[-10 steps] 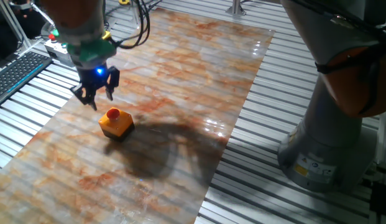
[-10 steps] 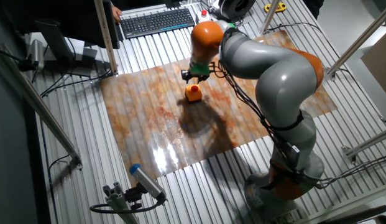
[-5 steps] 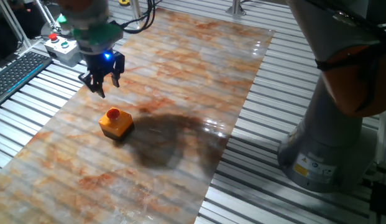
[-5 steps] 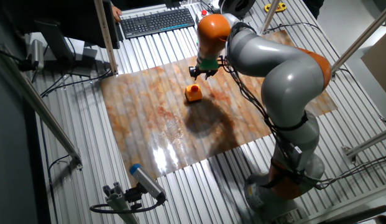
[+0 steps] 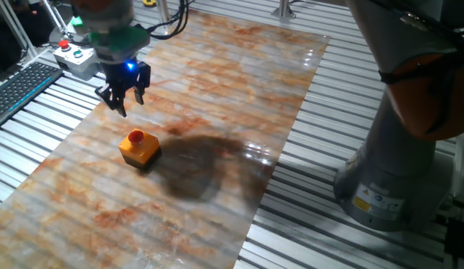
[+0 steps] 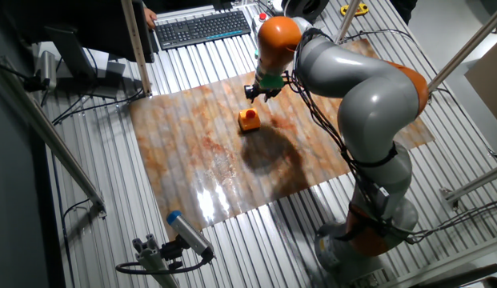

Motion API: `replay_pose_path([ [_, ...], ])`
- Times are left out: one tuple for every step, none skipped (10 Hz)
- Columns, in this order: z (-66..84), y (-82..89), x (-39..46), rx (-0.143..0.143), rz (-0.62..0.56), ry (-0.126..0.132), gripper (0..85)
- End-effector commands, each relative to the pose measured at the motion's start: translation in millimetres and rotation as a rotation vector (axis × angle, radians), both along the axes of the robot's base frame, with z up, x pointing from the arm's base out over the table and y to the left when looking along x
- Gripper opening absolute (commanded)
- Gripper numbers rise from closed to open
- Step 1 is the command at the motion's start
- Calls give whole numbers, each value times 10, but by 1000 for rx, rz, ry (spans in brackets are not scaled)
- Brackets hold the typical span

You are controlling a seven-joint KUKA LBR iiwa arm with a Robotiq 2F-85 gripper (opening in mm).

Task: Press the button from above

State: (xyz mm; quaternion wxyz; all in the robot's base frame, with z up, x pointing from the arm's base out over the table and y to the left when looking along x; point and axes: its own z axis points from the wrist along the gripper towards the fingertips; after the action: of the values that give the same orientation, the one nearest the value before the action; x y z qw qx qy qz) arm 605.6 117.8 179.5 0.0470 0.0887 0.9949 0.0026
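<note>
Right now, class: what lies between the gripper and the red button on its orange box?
Nothing: in both fixed views only bare marbled board separates the gripper from the button.

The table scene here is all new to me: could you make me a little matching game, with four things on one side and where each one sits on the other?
Things:
1. button
2. gripper
3. keyboard
4. control box

Places:
A. raised in the air, beyond the orange box, touching nothing
B. on the slatted table, off the marbled mat, flat and black
C. atop a small orange box on the marbled mat
D. grey, with red and green buttons, beside the mat's edge

Pairs: 1-C, 2-A, 3-B, 4-D
</note>
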Motion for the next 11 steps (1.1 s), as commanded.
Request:
replay_pose_path([
  [39,-111,0,-3,15,0,510],
  [77,-257,-11,-6,34,-2,510],
  [100,-447,-42,-17,61,-13,510],
  [92,-578,-101,-39,74,-29,510],
  [96,-669,-132,-31,87,-30,510],
  [103,-692,-129,-17,90,-26,510],
  [104,-694,-126,-15,83,-26,510],
  [88,-695,-105,-16,78,-30,510],
  [68,-707,-82,-17,73,-36,510],
  [58,-700,-53,-19,64,-40,510],
  [79,-686,-34,-30,52,-38,510],
])
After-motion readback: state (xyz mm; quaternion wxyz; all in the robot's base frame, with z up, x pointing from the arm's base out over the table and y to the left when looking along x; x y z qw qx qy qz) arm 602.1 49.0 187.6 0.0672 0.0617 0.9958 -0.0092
